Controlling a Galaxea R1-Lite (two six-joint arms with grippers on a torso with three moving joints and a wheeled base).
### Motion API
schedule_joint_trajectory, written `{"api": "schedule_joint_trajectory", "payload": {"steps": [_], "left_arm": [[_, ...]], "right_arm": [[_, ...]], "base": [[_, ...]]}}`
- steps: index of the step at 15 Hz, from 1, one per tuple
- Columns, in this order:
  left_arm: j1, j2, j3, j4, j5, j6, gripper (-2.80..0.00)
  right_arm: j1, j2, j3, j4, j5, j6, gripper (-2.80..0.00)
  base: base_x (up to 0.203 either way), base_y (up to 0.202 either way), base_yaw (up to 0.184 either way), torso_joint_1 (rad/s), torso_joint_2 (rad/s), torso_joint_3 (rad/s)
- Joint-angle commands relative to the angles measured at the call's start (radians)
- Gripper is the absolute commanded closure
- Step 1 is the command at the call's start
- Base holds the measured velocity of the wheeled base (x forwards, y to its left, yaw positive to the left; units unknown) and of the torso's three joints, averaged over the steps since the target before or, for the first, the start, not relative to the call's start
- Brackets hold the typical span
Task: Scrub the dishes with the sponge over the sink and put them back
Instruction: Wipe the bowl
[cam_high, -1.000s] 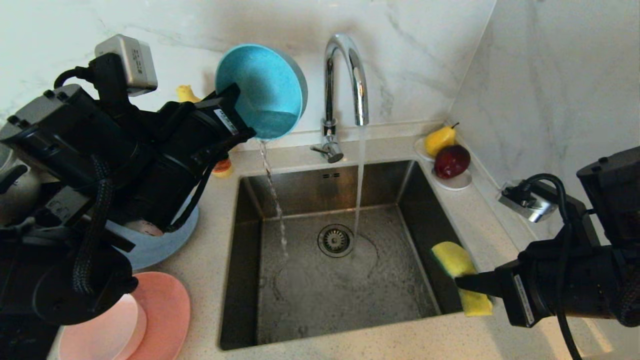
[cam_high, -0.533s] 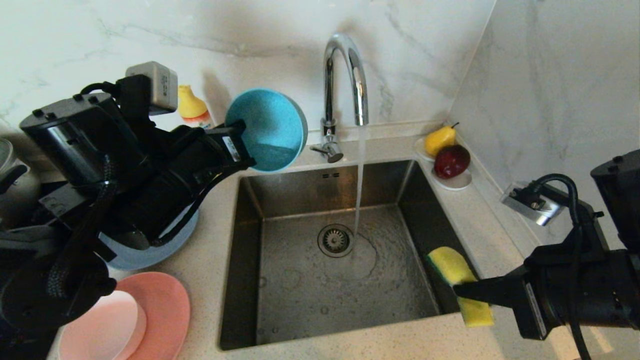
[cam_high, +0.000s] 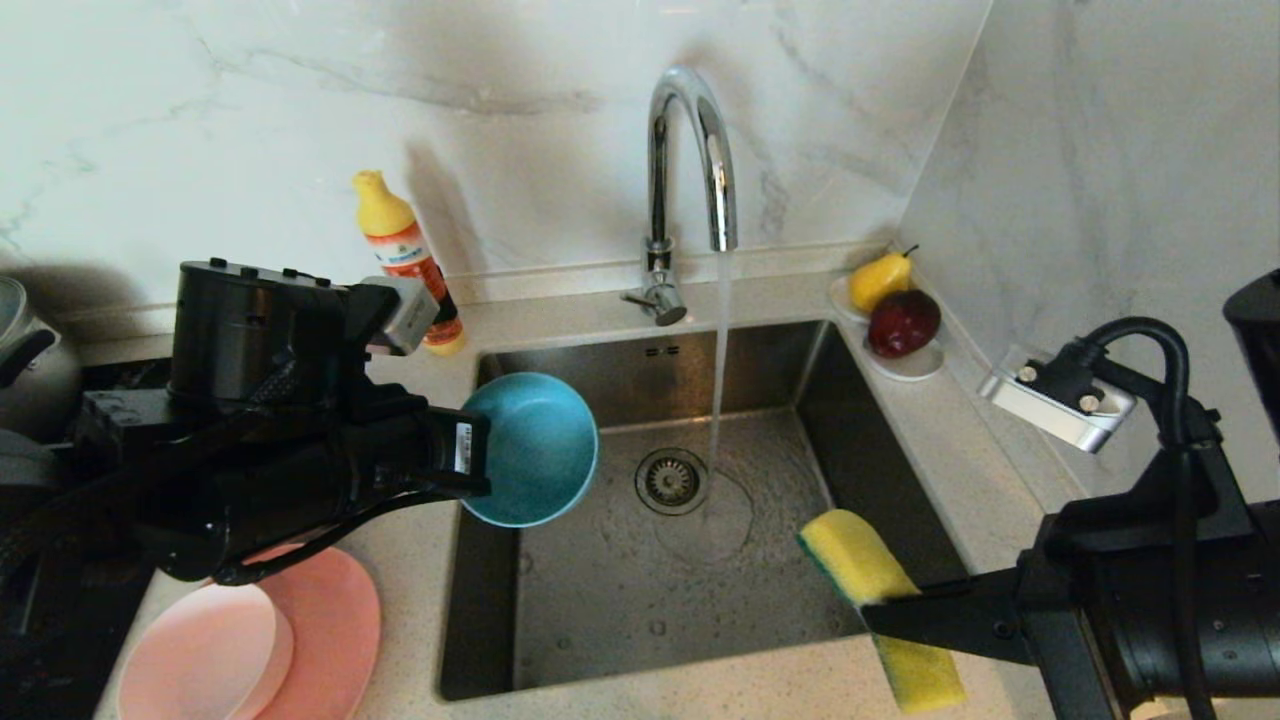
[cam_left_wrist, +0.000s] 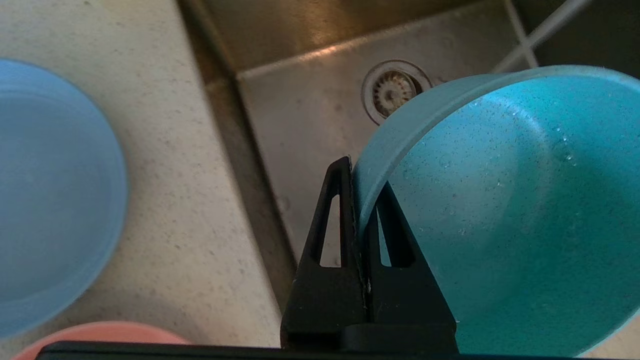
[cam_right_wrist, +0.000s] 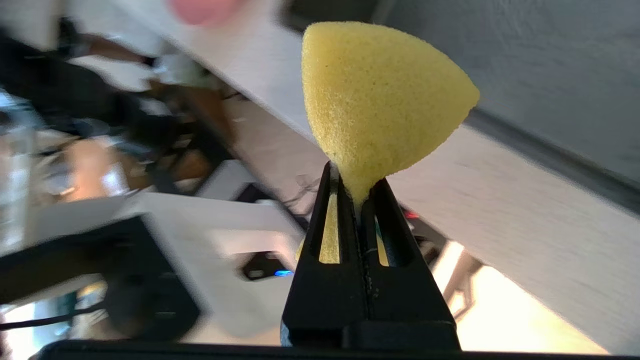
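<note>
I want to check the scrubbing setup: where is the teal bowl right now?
In the head view, the teal bowl hangs over the sink's left edge, rim pinched by the left gripper.

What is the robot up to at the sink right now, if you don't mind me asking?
It is washing dishes. The left gripper pinches the rim of the teal bowl, held tilted over the sink's left edge. The right gripper clamps the sponge above the sink's front right corner. The tap is running. The pink plate and pale pink bowl wait on the counter.
</note>
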Motion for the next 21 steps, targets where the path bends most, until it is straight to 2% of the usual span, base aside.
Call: {"api": "schedule_joint_trajectory", "payload": {"steps": [1, 4, 6, 7, 9, 12, 15, 18, 21], "left_arm": [[-0.050, -0.023, 0.006, 0.002, 0.010, 0.007, 0.00], [-0.111, -0.015, 0.045, -0.013, 0.086, 0.016, 0.00], [-0.156, -0.010, 0.086, -0.094, 0.134, 0.025, 0.00], [-0.182, 0.001, 0.100, -0.144, 0.186, 0.042, 0.00], [-0.224, 0.032, 0.126, -0.240, 0.274, 0.068, 0.00], [-0.258, 0.078, 0.142, -0.361, 0.364, 0.099, 0.00], [-0.278, 0.099, 0.178, -0.478, 0.381, 0.134, 0.00], [-0.284, 0.103, 0.234, -0.607, 0.379, 0.172, 0.00], [-0.284, 0.098, 0.257, -0.642, 0.378, 0.182, 0.00]], "right_arm": [[0.043, 0.063, -0.061, 0.011, 0.028, 0.015, 0.00], [0.085, 0.133, -0.155, 0.060, 0.082, 0.043, 0.00], [0.095, 0.189, -0.210, 0.075, 0.134, 0.073, 0.00], [0.098, 0.221, -0.239, 0.083, 0.148, 0.085, 0.00], [0.103, 0.279, -0.298, 0.103, 0.164, 0.119, 0.00], [0.104, 0.346, -0.352, 0.113, 0.175, 0.177, 0.00], [0.103, 0.390, -0.391, 0.115, 0.200, 0.227, 0.00], [0.094, 0.404, -0.411, 0.115, 0.201, 0.233, 0.00], [0.066, 0.439, -0.440, 0.115, 0.202, 0.250, 0.00]], "base": [[0.000, 0.000, 0.000, 0.000, 0.00, 0.000], [0.000, 0.000, 0.000, 0.000, 0.00, 0.000], [0.000, 0.000, 0.000, 0.000, 0.00, 0.000], [0.000, 0.000, 0.000, 0.000, 0.00, 0.000], [0.000, 0.000, 0.000, 0.000, 0.00, 0.000], [0.000, 0.000, 0.000, 0.000, 0.00, 0.000], [0.000, 0.000, 0.000, 0.000, 0.00, 0.000], [0.000, 0.000, 0.000, 0.000, 0.00, 0.000], [0.000, 0.000, 0.000, 0.000, 0.00, 0.000]]}}
